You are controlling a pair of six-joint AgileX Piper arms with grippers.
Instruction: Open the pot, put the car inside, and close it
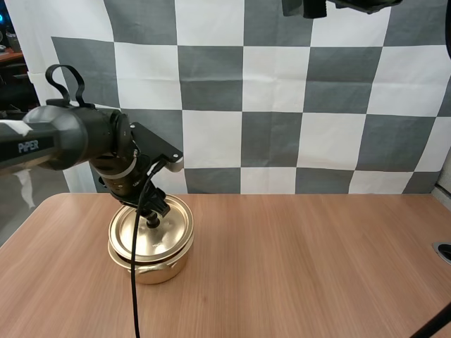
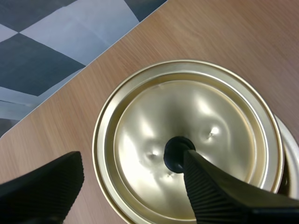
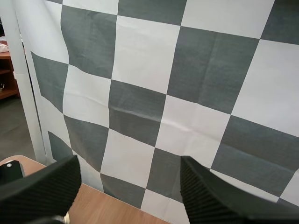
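Step in hand, prob.: letting go of lid, now back on pot. Looking at a round, shiny gold-coloured metal pot [image 1: 151,273] standing on the left part of the light wood-grain table [image 1: 303,267], w/ its shallow gold metal lid [image 1: 173,229] lying on top, seemingly a bit askew, pot rim peeking out past one edge in the left wrist view.

Hovering the left gripper [image 1: 153,215] right over lid centre, fingers spread wide & pinching nothing. Resting one ribbed pad [image 2: 210,196] against, or just beside, the small round black knob [image 2: 176,154]; other pad standing well apart from it. Holding the right gripper [image 3: 130,163] up above the table edge, fingers spread too, nothing btwn them.

For doing this step well:
- Shifting the left gripper sideways first, getting knob midway btwn pads. Closing from here would prob. be shoving lid across rim w/ one pad only.
- Raising tips clear of knob, w/o pressing on thin lid.
- Closing firmly, since knob looks small & smooth, so likely slipping in a loose pinch.
- Lifting the empty gripper away, leaving lid on pot.
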